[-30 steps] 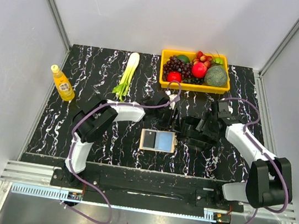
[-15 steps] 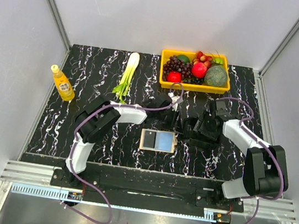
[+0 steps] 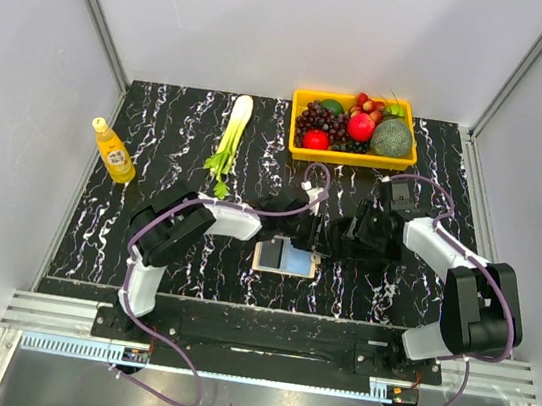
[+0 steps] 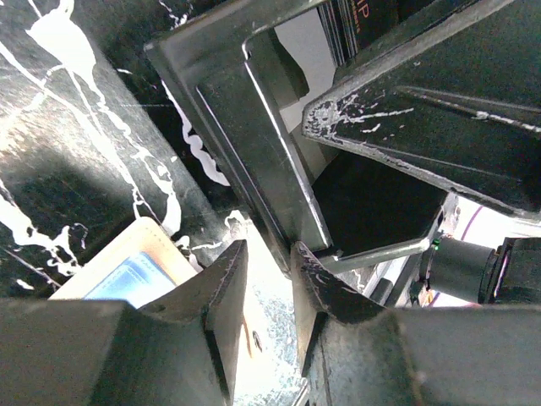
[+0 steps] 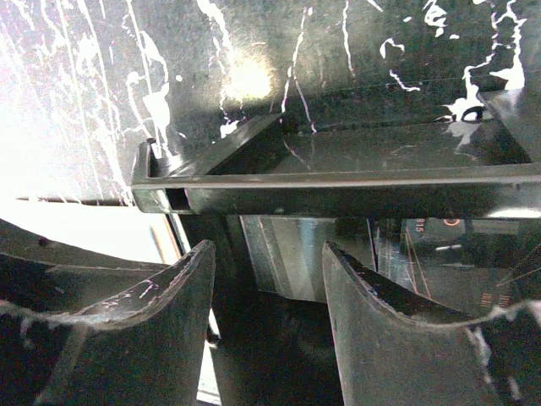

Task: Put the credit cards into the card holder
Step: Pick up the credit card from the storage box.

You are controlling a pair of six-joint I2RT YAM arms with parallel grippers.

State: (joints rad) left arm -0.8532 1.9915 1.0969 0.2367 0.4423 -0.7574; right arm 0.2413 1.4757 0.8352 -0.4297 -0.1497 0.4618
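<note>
A: Crowding together, left gripper (image 4: 269, 254) and right gripper (image 5: 269, 254): why?
B: Probably both working at the black tray. Left's fingers (image 4: 211, 321) nearly meet, right's stand wider, cards showing between; grip on either, cannot tell.
A: The holder (image 3: 285, 259)?
B: Under them, toward the table's (image 3: 158, 147) near edge, open, tan-rimmed, grey and blue panels up.

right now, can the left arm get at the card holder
Probably yes: the left gripper hangs just past the far edge of the card holder; the holder lies open, and the black tray sits on the gripper's other side, not between them.
</note>
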